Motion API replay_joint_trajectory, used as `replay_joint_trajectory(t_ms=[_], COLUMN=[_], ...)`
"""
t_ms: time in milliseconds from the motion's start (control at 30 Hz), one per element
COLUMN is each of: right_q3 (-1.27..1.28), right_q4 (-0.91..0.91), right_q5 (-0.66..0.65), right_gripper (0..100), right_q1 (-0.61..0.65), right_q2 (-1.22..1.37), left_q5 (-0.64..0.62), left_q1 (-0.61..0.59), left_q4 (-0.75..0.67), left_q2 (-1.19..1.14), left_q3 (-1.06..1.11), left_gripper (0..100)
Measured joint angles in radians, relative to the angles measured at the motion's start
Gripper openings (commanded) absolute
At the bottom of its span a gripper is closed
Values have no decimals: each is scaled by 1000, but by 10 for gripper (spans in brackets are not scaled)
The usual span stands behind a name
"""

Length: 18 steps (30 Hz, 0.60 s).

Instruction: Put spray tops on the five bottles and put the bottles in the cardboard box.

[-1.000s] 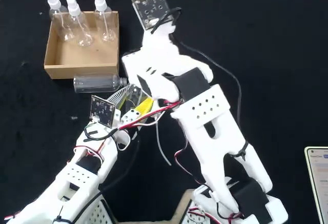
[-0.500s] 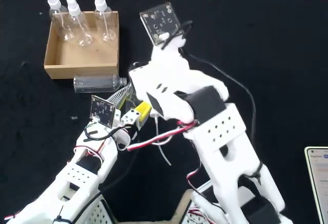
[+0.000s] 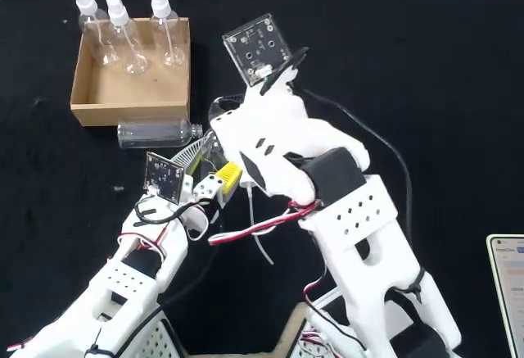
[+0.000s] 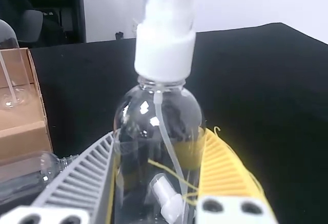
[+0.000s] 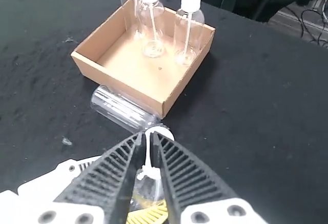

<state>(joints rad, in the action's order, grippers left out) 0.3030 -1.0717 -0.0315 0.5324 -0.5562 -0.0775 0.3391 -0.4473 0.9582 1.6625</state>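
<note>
Your left gripper (image 4: 159, 138) clamps the bottle (image 4: 154, 112) upright near the box (image 5: 118, 84); your right gripper (image 5: 148, 136) presses on the spray top (image 4: 165, 49) on its neck. You look mid-capping: next, press or twist it home, then let go.

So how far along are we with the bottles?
Done: three capped bottles stand in the box. In hand: the left tool grips a fourth bottle while the right tool presses on the spray top on its neck. Left: box that one, then cap and box the topless fifth bottle lying beside the box.
</note>
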Motion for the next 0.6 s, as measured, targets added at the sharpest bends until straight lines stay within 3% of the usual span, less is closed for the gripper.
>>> replay_joint_trajectory(t_ms=[600], right_q3=[58], right_q4=[100], right_q5=[-3], right_gripper=[15], right_q1=[-6], right_q2=[-2], left_q5=[-3], left_q1=[-6], left_q4=[0], left_q2=[-2], left_q3=[0], left_gripper=[30])
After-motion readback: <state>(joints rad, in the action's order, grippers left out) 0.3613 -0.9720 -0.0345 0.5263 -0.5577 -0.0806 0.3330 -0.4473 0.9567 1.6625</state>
